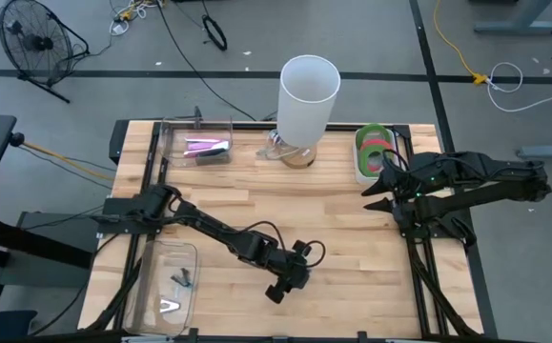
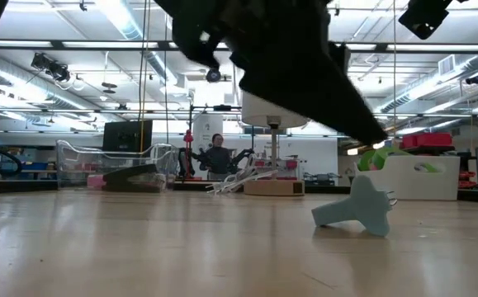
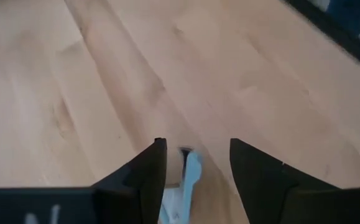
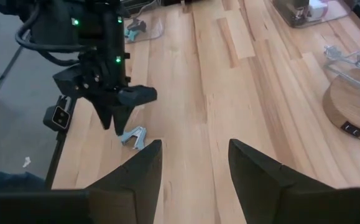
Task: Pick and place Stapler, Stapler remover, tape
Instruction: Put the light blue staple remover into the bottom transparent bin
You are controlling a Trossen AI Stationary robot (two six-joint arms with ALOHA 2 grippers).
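Observation:
A light blue staple remover (image 3: 191, 177) lies on the wooden table near its front edge, also seen in the low view (image 2: 361, 208) and the right wrist view (image 4: 133, 137). My left gripper (image 3: 195, 146) hangs slanted down over it, open, one finger on each side and a gap to both. My right gripper (image 4: 194, 155) is open with nothing between its fingers, raised at the table's right side (image 1: 380, 181) beside a white tray (image 1: 361, 173). Green and red tape rings (image 1: 375, 148) lie in that tray. A stapler (image 1: 207, 148) lies in a clear box at the far left.
A tall white cylinder on a round wooden base (image 1: 306, 90) stands at the far middle. A clear tray (image 1: 161, 257) at the near left corner holds more staple removers (image 1: 169, 307). Bare wood lies across the table's middle (image 1: 285, 200).

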